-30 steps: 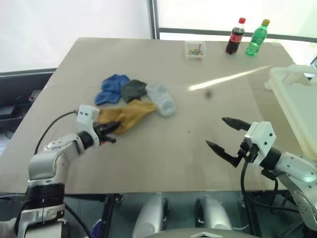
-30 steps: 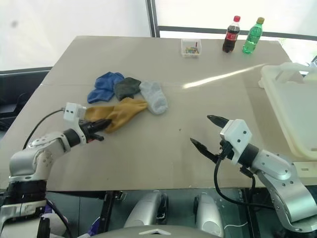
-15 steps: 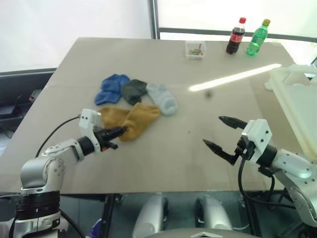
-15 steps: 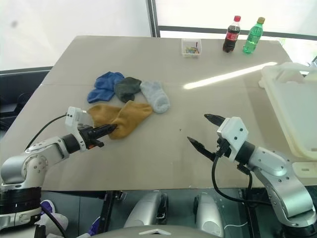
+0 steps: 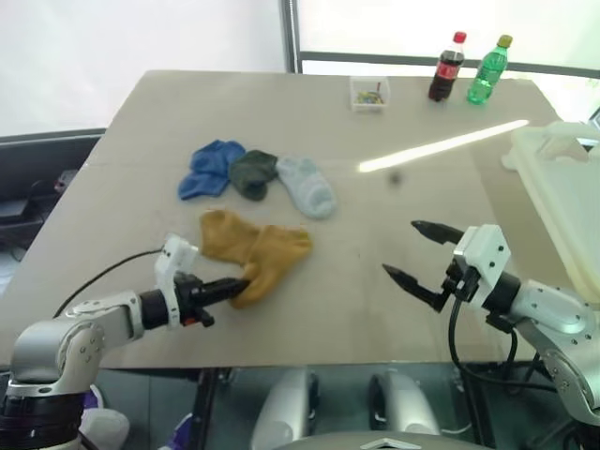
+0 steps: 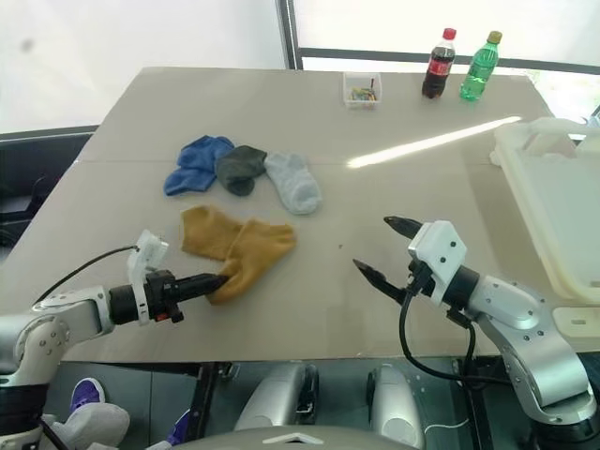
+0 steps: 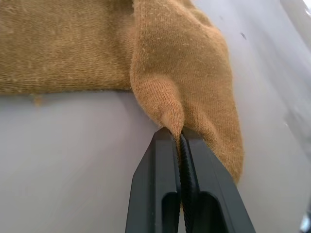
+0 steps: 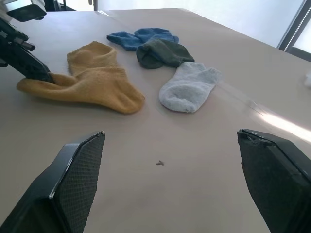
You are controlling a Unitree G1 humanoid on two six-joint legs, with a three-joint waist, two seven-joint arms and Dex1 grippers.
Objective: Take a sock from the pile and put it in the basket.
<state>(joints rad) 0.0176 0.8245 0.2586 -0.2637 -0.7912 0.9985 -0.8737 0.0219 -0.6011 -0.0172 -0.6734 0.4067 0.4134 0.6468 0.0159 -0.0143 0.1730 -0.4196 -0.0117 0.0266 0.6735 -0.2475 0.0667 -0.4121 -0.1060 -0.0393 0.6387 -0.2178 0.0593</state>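
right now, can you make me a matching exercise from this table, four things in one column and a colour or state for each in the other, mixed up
Things:
1. left gripper
2. right gripper
3. mustard sock
4. basket

States:
a. white, at the table's right edge
b. open, holding nothing
c. shut on fabric
d. pinched at one end, lying on the table

Pairs: 1-c, 2-b, 3-d, 4-a

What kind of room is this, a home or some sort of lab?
Probably a lab or test room, not a home: a plain bare table by big bright windows, with socks, two drink bottles and a white basket laid out like practice props.
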